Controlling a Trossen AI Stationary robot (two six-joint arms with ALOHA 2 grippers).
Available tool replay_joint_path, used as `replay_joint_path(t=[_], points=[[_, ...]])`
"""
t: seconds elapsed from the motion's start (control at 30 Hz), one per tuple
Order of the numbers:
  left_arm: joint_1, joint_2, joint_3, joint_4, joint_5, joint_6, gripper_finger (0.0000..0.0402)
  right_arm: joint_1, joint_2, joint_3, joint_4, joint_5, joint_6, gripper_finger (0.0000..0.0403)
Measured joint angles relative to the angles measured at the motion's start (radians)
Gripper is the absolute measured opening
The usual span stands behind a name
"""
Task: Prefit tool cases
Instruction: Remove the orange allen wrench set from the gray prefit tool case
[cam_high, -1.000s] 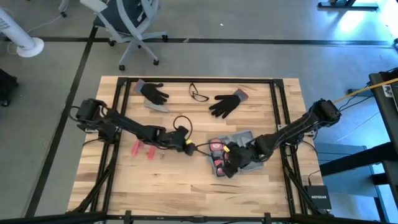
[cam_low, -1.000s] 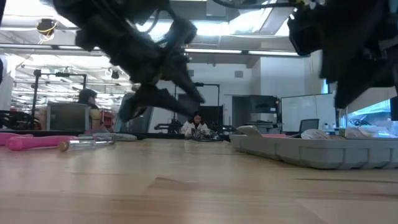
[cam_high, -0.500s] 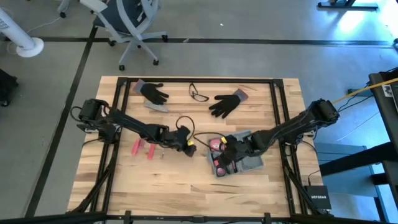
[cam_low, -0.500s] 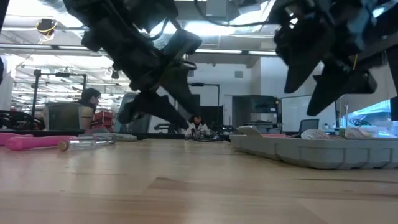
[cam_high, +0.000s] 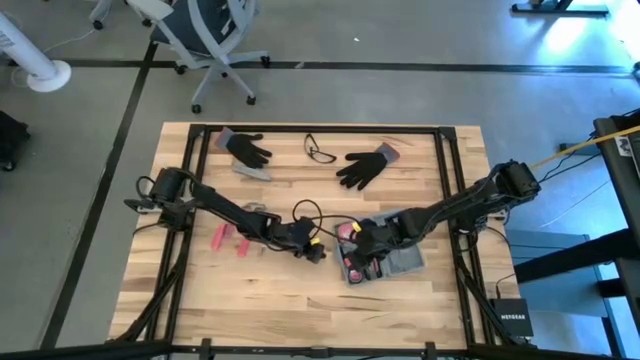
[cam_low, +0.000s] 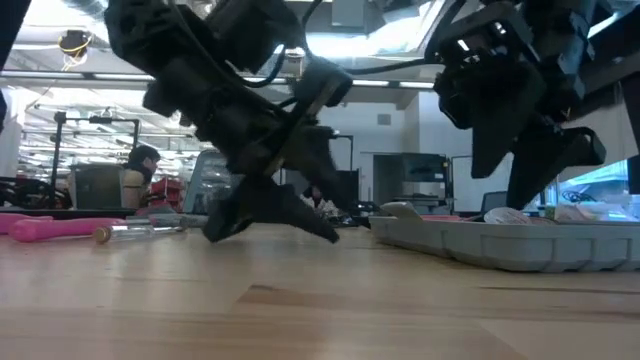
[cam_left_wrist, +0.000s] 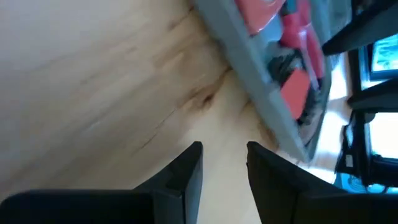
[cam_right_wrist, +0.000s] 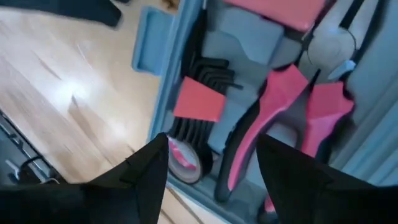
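The grey-blue tool case (cam_high: 398, 262) lies open on the wooden table right of centre. Its moulded slots hold red-handled pliers (cam_right_wrist: 273, 106), black hex keys (cam_right_wrist: 208, 78) and a roll of tape (cam_right_wrist: 186, 162). My right gripper (cam_high: 362, 244) hangs open over the case's left part, pointing steeply down into the slots (cam_right_wrist: 214, 165) without touching them. My left gripper (cam_high: 318, 250) stands just left of the case, low over the bare wood (cam_low: 275, 225). Its fingers are a little apart with nothing between them (cam_left_wrist: 224, 158), and the case's edge (cam_left_wrist: 255, 93) lies ahead of them.
Loose red-handled tools (cam_high: 230, 238) lie left of centre, also seen as a pink handle (cam_low: 60, 228) in the low view. Two black gloves (cam_high: 245, 150) (cam_high: 365, 166) and a pair of glasses (cam_high: 320, 151) lie along the far edge. Bare wood stretches along the near edge.
My left gripper has sunk toward the table and moved toward the table's right and near edges, closer to the case. My right gripper has shifted a little toward the table's left over the case. Neither has opened or shut.
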Motion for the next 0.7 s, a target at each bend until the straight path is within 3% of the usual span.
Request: replay_joint_path(t=[0.3, 0.53, 0.7], points=[[0.006, 0.139, 0.175, 0.001, 0.041, 0.123, 0.0053, 0.0, 0.066, 0.0, 0.088, -0.019, 0.02, 0.0232], [0.007, 0.147, 0.19, -0.062, 0.051, 0.15, 0.0004, 0.015, 0.109, 0.003, 0.154, -0.032, 0.053, 0.023], [0.013, 0.136, 0.186, -0.091, 0.054, 0.16, 0.0002, 0.016, 0.113, 0.0, 0.187, 0.004, 0.053, 0.0169]])
